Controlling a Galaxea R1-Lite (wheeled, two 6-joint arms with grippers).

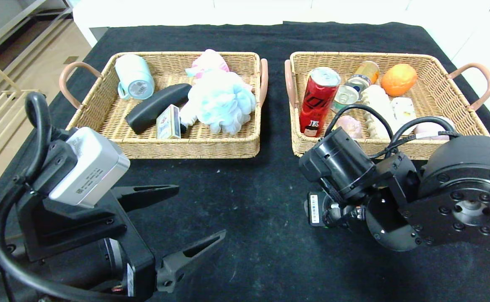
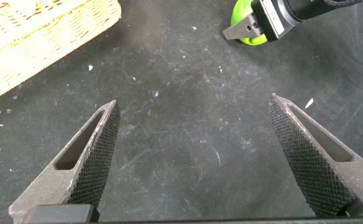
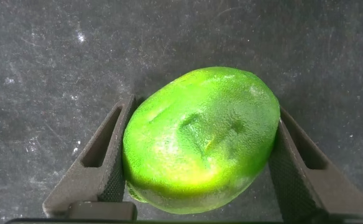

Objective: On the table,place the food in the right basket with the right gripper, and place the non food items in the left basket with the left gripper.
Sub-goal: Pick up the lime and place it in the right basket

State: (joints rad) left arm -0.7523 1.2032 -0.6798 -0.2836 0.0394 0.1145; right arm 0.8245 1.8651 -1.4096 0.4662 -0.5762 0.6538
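**Inspector:** State of the right pincer (image 3: 197,186)?

**Assistant:** Lowered to the counter (image 1: 261,235), in front of the right basket (image 1: 438,67). Its two fingers bracket the green fruit (image 3: 201,140) and press its flanks; I judge it grasped, not yet lifted.

**Inspector:** Bearing to the target?

**Assistant:** The basket lies just beyond, away from the robot. This arm is the nearer one.

**Inspector:** The fruit itself?

**Assistant:** Round, glossy, dimpled skin, slightly longer across the fingers.

**Inspector:** Left pincer (image 1: 182,218)?

**Assistant:** Released, fingers spread wide, hovering low with nothing between them.
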